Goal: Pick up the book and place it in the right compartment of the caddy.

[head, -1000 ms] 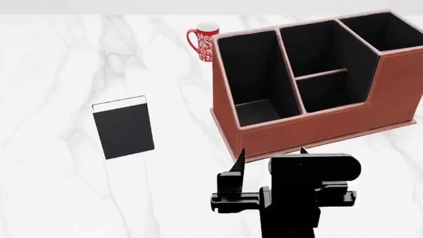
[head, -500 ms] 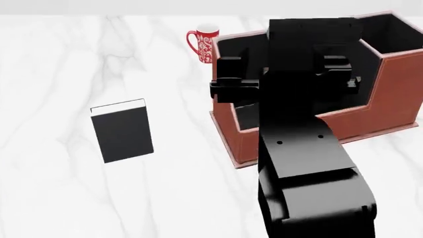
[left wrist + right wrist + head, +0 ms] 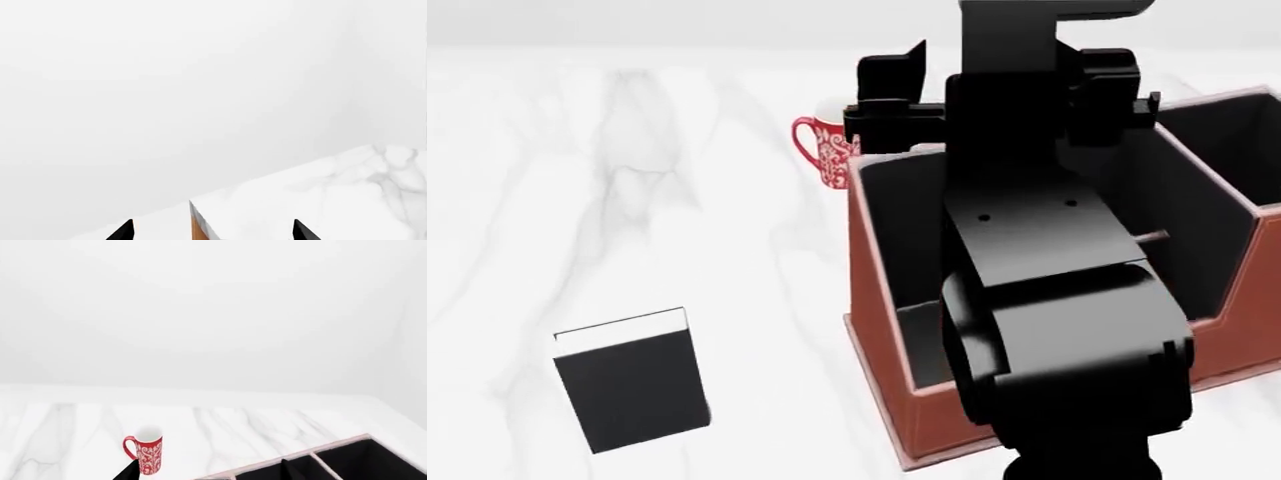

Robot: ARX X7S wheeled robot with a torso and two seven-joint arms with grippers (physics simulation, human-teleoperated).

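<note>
Marble-patterned white worktop [image 3: 627,180] is filling my head view, and I am seeing the small rectangular black-covered book with white page edges [image 3: 631,381] standing upright on it, well apart from both arms and to the left of the big reddish-brown leather-look caddy with pale pinkish rims [image 3: 888,330]. My right arm is rising in front of the caddy and blocking most of its black-lined compartments, so I cannot tell what is sitting in the right one. The right gripper [image 3: 1001,75] is hanging high above the caddy's far edge with its jaws spread and nothing between them; in the right wrist view one of its two dark tips is showing in front of the red-and-white patterned mug [image 3: 146,452], which is standing upright on the worktop just beyond the caddy's left rear corner. The left gripper [image 3: 212,231] is showing only two dark tips, spread wide and empty, pointing over a corner of the worktop.
</note>
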